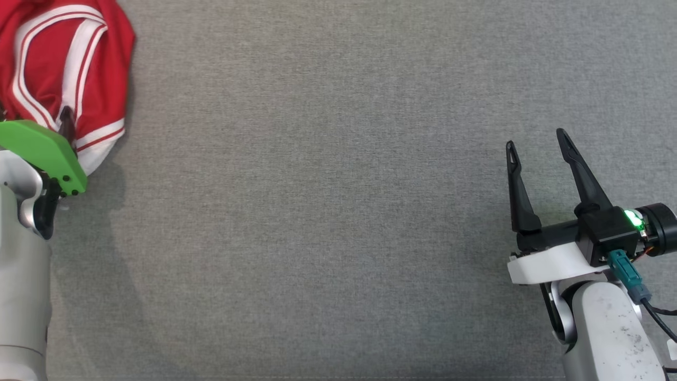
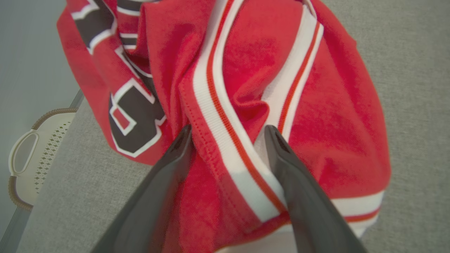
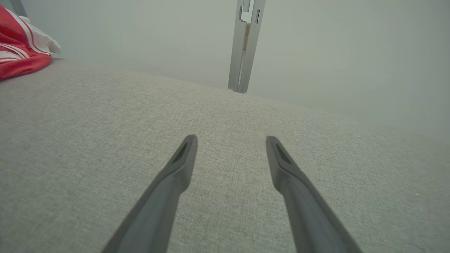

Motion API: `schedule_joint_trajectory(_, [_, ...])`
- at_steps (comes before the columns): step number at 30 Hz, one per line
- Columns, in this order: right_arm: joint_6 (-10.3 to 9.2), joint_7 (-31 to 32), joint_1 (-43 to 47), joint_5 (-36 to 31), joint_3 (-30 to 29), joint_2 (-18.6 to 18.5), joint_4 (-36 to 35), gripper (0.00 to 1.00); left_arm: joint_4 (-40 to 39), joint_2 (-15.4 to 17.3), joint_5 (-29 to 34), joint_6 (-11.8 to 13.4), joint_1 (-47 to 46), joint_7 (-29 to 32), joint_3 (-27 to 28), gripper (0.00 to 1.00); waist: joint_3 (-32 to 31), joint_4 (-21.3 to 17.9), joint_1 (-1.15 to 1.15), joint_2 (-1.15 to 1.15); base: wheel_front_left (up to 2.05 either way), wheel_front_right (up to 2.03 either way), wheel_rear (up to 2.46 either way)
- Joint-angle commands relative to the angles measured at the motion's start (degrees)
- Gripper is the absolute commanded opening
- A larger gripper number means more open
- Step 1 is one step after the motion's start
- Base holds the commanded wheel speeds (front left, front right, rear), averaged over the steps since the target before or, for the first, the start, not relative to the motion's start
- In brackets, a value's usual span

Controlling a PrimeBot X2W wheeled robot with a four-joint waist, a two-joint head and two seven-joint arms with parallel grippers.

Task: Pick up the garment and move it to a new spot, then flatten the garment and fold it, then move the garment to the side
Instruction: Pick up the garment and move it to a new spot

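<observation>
The garment [image 1: 100,63] is a crumpled red jersey with white stripes, bunched at the far left corner of the grey table [image 1: 338,211]. In the left wrist view the garment [image 2: 316,123] shows dark numbers on its left side. My left gripper [image 2: 228,131] is open, and its two fingers straddle a striped fold of the cloth without pinching it. From the head view one left finger [image 1: 67,120] rests against the jersey's lower edge, behind a green wrist plate. My right gripper [image 1: 536,140] stands open over bare table at the right, far from the garment [image 3: 17,59].
A pale perforated basket [image 2: 31,154] with a handle sits below the table's left edge. A grey metal post [image 3: 244,45] rises behind the table's far edge. Bare grey cloth surface stretches between the two arms.
</observation>
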Motion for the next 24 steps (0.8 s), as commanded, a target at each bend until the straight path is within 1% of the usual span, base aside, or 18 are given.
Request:
schedule_joint_trajectory(1, [-0.02,-0.18,-0.82,0.31,0.24,-0.18,-0.02,1.00,1.10,1.14,0.09,0.85,-1.00,-0.40,0.10,0.68,0.41,-0.70,-0.01,0.00,0.00,0.00,0.00])
schedule_joint_trajectory(2, [-0.02,-0.18,-0.91,0.46,0.29,-0.19,0.04,1.00,1.64,1.43,0.24,1.36,-1.30,-0.77,0.20,0.36,0.33,-0.75,-0.01,0.00,0.00,0.00,0.00])
schedule_joint_trajectory(4, [-0.02,-0.18,-0.87,0.79,0.37,-0.18,0.26,1.00,2.63,1.91,0.24,2.00,-1.75,-1.77,0.36,0.00,0.00,-0.81,-0.01,0.00,0.00,0.00,0.00])
schedule_joint_trajectory(12, [-0.02,-0.18,0.13,2.19,0.03,-0.18,1.52,1.00,3.85,4.04,0.78,2.65,-3.94,-7.04,0.16,0.00,-3.86,-0.61,-0.01,0.00,0.00,0.00,0.00])
schedule_joint_trajectory(19, [-0.02,-0.18,1.77,3.95,-0.55,-0.18,2.85,1.00,1.81,5.81,2.62,2.91,-6.68,-10.92,-1.47,0.00,-10.58,-0.79,-0.01,0.00,0.00,0.00,0.00])
schedule_joint_trajectory(24, [-0.02,-0.18,3.63,5.69,-1.23,-0.18,3.92,1.00,-0.92,6.29,4.56,2.25,-9.05,-12.24,-4.08,0.00,-15.93,-2.05,-0.01,0.00,0.00,0.00,0.00])
